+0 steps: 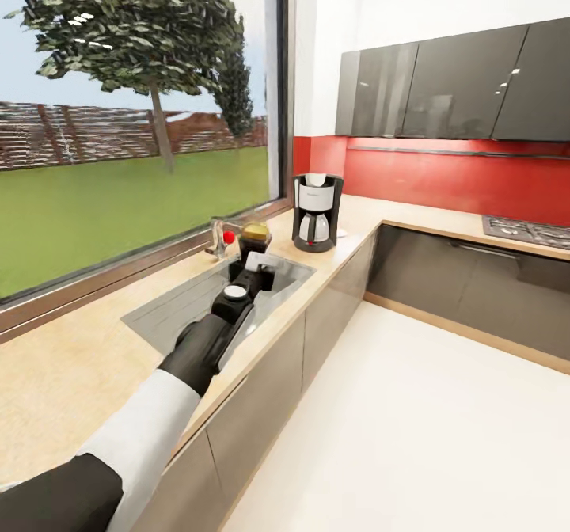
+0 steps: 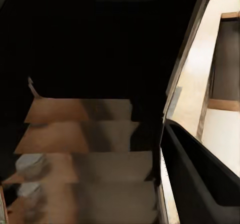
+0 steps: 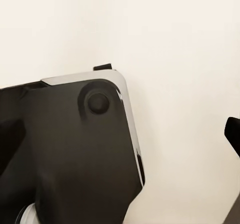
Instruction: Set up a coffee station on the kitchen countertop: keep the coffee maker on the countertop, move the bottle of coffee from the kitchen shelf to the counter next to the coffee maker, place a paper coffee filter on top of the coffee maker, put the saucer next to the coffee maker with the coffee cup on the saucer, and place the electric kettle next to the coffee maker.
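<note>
The left arm reaches out over the sink, and its tool carries the bottle of coffee, upright with its yellow cap on top. I cannot tell the jaws' exact grip, as the wrist hides them. To the bottle's right the coffee maker stands on the counter, near but apart, so the placement likely runs rightward. The right tool's state cannot be made out.
</note>
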`<state>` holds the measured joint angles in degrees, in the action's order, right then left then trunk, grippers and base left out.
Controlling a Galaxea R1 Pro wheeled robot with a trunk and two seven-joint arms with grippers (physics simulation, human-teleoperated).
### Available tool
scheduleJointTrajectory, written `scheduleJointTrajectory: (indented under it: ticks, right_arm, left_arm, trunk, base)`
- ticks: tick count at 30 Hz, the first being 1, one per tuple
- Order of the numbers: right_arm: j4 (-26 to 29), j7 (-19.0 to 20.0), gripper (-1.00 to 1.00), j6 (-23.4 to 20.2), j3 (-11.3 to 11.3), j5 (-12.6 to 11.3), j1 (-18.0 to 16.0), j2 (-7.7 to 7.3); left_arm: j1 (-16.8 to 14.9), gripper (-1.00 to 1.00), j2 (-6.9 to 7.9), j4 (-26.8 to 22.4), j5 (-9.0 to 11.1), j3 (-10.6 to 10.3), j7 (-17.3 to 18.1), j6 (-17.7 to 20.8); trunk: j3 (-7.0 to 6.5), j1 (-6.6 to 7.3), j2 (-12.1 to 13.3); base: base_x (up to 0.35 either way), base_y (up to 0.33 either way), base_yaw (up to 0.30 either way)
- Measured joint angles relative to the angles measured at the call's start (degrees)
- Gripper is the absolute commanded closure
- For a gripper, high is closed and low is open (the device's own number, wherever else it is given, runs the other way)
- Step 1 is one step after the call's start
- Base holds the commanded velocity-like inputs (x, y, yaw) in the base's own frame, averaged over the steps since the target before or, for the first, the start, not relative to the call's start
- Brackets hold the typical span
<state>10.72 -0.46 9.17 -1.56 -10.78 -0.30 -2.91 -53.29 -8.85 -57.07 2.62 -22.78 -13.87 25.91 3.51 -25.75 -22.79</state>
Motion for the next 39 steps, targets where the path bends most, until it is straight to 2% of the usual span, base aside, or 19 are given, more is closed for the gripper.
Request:
scheduleJointTrajectory:
  ticks: [3, 7, 8, 9, 13, 21, 22, 28, 39]
  right_arm:
    - [0.02, 0.0, -1.0, 0.16, -0.09, -0.07, -0.01, 0.0]
    - [0.07, -0.01, -1.0, 0.24, -0.18, -0.14, 0.01, 0.0]
    - [0.07, -0.04, -1.0, 0.25, -0.19, -0.15, 0.01, 0.0]
    - [0.14, -0.08, -1.0, 0.28, -0.21, -0.15, 0.01, 0.02]
    - [0.16, -0.11, -1.0, 0.33, -0.22, -0.16, 0.03, 0.01]
    - [0.17, -0.19, -1.0, 0.34, -0.22, -0.16, 0.01, 0.0]
    - [0.16, -0.19, -1.0, 0.34, -0.22, -0.16, 0.01, 0.0]
    - [0.1, -0.19, -1.0, 0.34, -0.22, -0.16, 0.01, 0.0]
    - [0.1, -0.2, -1.0, 0.35, -0.22, -0.07, 0.02, 0.0]
  left_arm:
    - [2.46, 1.0, -0.18, -1.0, -0.37, -0.75, -0.17, -0.06]
    - [5.36, 1.0, -0.3, -1.74, -0.32, -2.91, -0.27, -1.68]
    - [6.04, 1.0, -0.28, -1.8, -0.17, -3.29, -0.32, -2.87]
    - [7.88, 1.0, -0.17, -1.84, -0.01, -3.69, -0.47, -5.87]
    - [10.2, 1.0, 0.06, -1.77, -0.2, -3.7, -0.65, -8.06]
    - [14.66, 1.0, 0.13, -1.89, -0.27, -3.88, -0.48, -9.7]
    - [15.24, 1.0, 0.12, -2.02, -0.3, -3.96, -0.49, -11.06]
    - [16.05, 1.0, 0.19, -2.31, -0.22, -3.98, 0.21, -14.01]
    - [16.26, 1.0, 0.13, -2.51, -0.29, -4.09, 0.35, -14.52]
  trunk:
    - [-0.01, 0.0, 0.0]
    - [-0.01, 0.0, 0.0]
    - [-0.01, 0.0, 0.0]
    - [0.01, 0.01, -0.02]
    - [0.0, 0.0, 0.0]
    - [-0.01, 0.0, 0.0]
    - [-0.01, 0.0, 0.0]
    - [-0.01, 0.0, -0.01]
    - [-0.01, 0.03, -0.01]
  base:
    - [0.0, 0.0, 0.0]
    - [0.0, 0.0, 0.0]
    - [0.0, 0.0, 0.0]
    - [0.0, 0.0, 0.0]
    - [0.0, 0.0, 0.0]
    - [0.0, 0.0, 0.0]
    - [0.0, 0.0, 0.0]
    - [0.029, -0.001, 0.0]
    - [0.271, -0.103, 0.0]
